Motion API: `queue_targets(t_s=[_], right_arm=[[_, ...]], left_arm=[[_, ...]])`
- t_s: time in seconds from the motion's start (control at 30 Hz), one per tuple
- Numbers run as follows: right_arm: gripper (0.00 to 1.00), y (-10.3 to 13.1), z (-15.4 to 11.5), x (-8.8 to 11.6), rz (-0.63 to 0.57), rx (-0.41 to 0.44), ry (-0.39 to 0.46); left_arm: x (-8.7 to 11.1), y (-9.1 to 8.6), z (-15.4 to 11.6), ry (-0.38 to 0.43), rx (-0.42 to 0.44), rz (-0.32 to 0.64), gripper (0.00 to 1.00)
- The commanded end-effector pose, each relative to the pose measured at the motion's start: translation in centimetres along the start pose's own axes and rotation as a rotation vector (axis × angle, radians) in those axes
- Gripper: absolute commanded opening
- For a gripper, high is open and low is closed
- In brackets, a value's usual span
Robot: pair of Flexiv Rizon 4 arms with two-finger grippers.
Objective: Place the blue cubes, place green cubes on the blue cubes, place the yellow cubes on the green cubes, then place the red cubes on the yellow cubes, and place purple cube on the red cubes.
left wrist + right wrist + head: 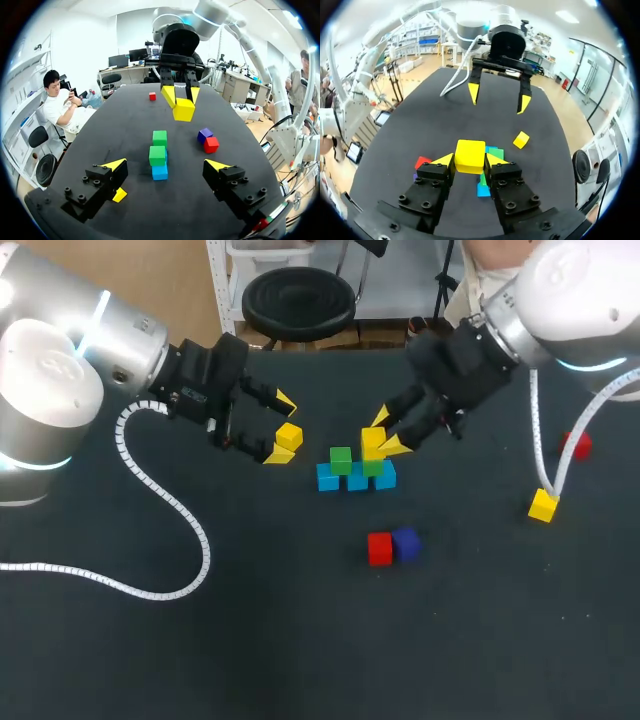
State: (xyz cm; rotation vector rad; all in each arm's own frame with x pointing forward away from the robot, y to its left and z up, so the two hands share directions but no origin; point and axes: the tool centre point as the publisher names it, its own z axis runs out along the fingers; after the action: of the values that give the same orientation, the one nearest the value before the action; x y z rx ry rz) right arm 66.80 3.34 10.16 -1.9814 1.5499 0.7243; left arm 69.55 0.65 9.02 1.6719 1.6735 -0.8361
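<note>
Just above frame centre, the right pincer (385, 435) is clamped on a yellow cube (373, 441) over the green cubes (341, 460). Lower it straight, square to the green beneath, and let go only once seated. Left of centre, the left pincer (280, 427) stands apart.

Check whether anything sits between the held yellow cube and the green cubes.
Nothing visible does. The yellow cube hangs just above the green cubes, whose tops are bare in the left wrist view.
</note>
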Motion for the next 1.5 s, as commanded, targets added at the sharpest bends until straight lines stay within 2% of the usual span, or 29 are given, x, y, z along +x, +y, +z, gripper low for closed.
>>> queue_targets(t_s=[0.03,0.9,1.13,1.5], right_arm=[[0.0,-0.7,0.3,-0.6,0.003,-0.012,0.021],[0.0,-0.7,0.3,-0.7,-0.002,-0.011,0.009],[0.0,-1.1,0.6,-0.3,0.034,-0.042,-0.041],[0.0,-1.1,1.9,0.7,0.096,-0.092,-0.044]], left_arm=[[0.1,0.0,0.0,-0.003,0.0,0.003,1.0],[0.1,0.0,0.0,-0.003,0.0,0.003,1.0],[0.1,0.0,0.0,-0.003,0.0,0.003,1.0],[0.1,0.0,0.0,-0.003,0.0,0.003,1.0]])
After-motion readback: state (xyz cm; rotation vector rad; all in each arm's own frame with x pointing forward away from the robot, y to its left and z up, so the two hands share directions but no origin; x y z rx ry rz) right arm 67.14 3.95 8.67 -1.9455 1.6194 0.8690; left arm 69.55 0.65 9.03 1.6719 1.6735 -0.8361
